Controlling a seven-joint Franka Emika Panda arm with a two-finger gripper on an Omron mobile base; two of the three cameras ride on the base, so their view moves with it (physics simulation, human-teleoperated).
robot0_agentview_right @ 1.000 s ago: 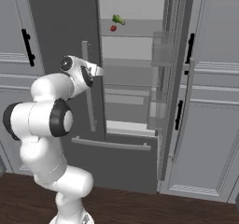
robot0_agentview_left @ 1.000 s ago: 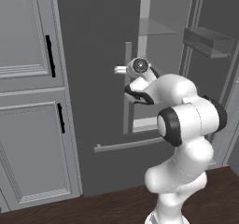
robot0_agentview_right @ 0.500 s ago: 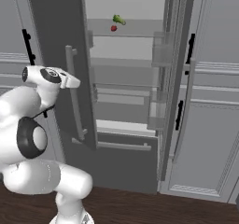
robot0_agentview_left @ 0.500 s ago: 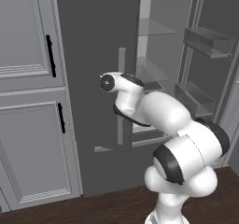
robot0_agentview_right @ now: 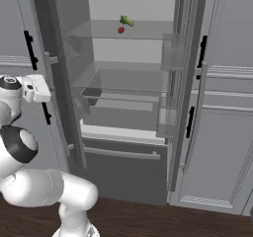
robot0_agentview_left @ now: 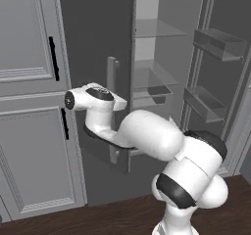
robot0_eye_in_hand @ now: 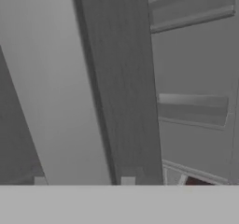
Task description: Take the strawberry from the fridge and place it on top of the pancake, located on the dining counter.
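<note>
Pale grey panelled cabinets with black handles (robot0_agentview_left: 29,72) stand at far left. Beside them the white robot arm (robot0_agentview_left: 147,136) reaches toward the long pale grey vertical handle (robot0_agentview_left: 113,106) of the tall dark grey fridge (robot0_agentview_right: 148,181), both of its 2 doors swung open. I cannot tell how wide the gripper stands or whether it holds anything. Farther right, the tiny red strawberry (robot0_agentview_right: 120,29) sits on the upper glass shelf (robot0_agentview_right: 99,32), just beside a longer green vegetable (robot0_agentview_right: 126,20).
</note>
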